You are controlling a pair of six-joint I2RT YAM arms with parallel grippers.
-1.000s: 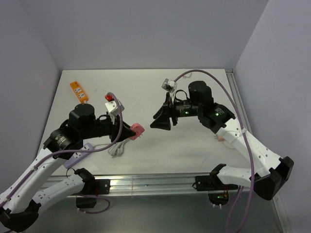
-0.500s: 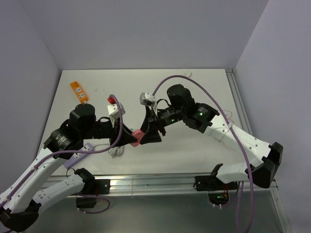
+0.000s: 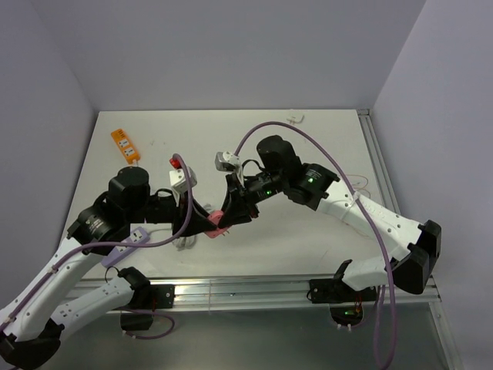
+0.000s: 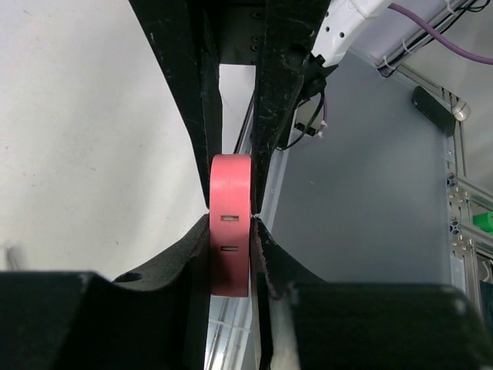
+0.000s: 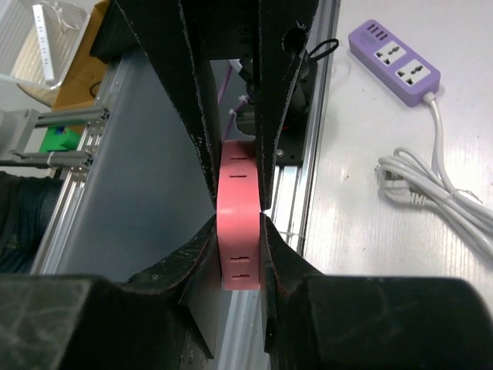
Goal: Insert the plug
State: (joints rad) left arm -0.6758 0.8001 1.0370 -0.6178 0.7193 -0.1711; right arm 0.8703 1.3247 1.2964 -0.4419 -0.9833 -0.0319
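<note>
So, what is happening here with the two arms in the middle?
The left gripper and the right gripper meet over the middle of the table. Both are shut on the same pink plug, one at each end. It looks like a handover from the left to the right. The plug is in no socket yet. The lilac strip lies on the table, apart from it.

"What's lying on that table (image 3: 254, 139)?"

"White top. There's an orange power strip (image 3: 123, 144) flat at the far left. Near left there's a lilac power strip (image 5: 394, 60), with its white cord (image 5: 416, 193) bundled in loops just to its right."

"Anything else?"

"A small white bit (image 3: 295, 119) at the far edge, right of the middle. Can't tell what it is."
</note>
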